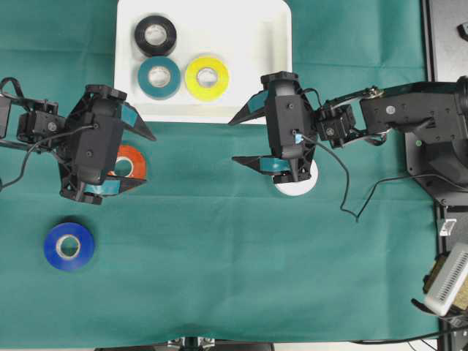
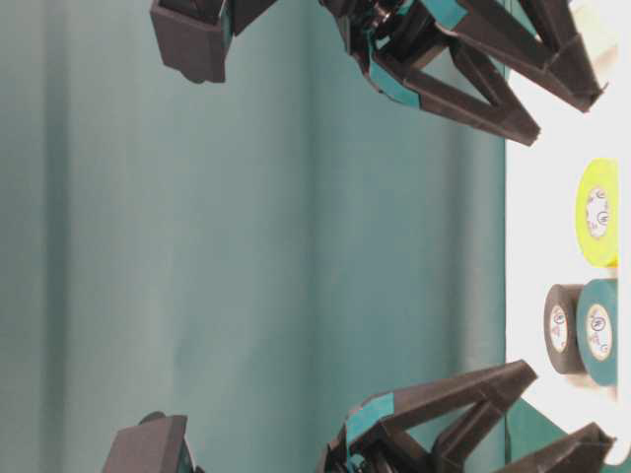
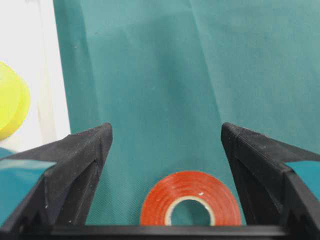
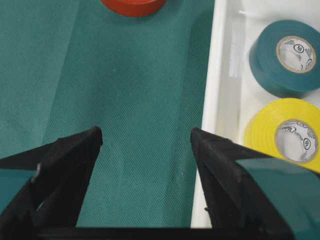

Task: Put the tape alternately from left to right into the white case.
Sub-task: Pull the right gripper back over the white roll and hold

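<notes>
Three rolls already in white case (image 1: 270,44): black (image 1: 155,35), teal (image 1: 159,77), yellow (image 1: 207,77). Left gripper (image 1: 139,159) spread wide, empty, directly above red roll (image 3: 190,199). Right gripper (image 1: 243,139) also spread, empty, white roll (image 1: 298,186) mostly hidden under its body. Blue roll (image 1: 69,246) well off, below left gripper in the overhead view. Probably left's turn: centre over ring, straddle, descend straight.
</notes>
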Action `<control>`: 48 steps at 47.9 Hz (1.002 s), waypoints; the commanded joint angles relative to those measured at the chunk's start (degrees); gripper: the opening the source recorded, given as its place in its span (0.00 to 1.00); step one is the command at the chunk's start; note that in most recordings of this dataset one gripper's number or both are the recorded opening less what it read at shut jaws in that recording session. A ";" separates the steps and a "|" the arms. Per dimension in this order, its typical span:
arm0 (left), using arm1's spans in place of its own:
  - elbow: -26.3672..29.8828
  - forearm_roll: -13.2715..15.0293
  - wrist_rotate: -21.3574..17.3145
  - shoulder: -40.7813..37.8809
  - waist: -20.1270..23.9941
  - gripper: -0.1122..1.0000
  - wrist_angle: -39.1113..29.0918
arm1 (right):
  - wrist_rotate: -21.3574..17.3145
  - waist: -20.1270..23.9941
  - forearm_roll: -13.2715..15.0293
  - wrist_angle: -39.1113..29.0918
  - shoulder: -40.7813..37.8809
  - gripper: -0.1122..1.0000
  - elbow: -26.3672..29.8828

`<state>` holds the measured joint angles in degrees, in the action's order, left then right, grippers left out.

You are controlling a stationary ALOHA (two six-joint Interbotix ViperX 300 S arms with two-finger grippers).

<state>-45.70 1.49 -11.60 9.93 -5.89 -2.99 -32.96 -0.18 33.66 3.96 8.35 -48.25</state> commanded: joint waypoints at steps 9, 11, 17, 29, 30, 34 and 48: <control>-0.09 0.26 0.18 0.70 -2.37 0.82 -0.44 | -0.26 0.09 0.09 0.53 1.23 0.76 0.44; -0.44 0.26 0.70 0.70 -2.81 0.82 -0.70 | -0.26 0.09 0.09 0.53 1.14 0.76 0.44; -1.32 0.26 5.89 0.70 -3.69 0.82 -1.93 | -0.26 0.18 0.00 0.53 1.23 0.76 0.44; -3.08 0.26 17.40 0.70 -4.31 0.82 -4.04 | -0.26 0.18 0.09 0.53 1.14 0.76 0.44; -3.25 0.26 18.28 0.70 -4.31 0.82 -4.22 | -0.26 0.18 0.00 0.53 1.23 0.76 0.53; -3.60 0.26 19.51 0.70 -4.22 0.82 -4.75 | -0.26 0.18 0.09 0.44 1.23 0.76 0.53; -3.52 0.18 19.86 0.62 -4.22 0.82 -5.01 | -0.26 0.18 0.00 0.62 1.23 0.76 0.44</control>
<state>-49.83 1.67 8.17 9.93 -9.93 -8.17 -33.13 -0.18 33.66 4.04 8.44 -48.34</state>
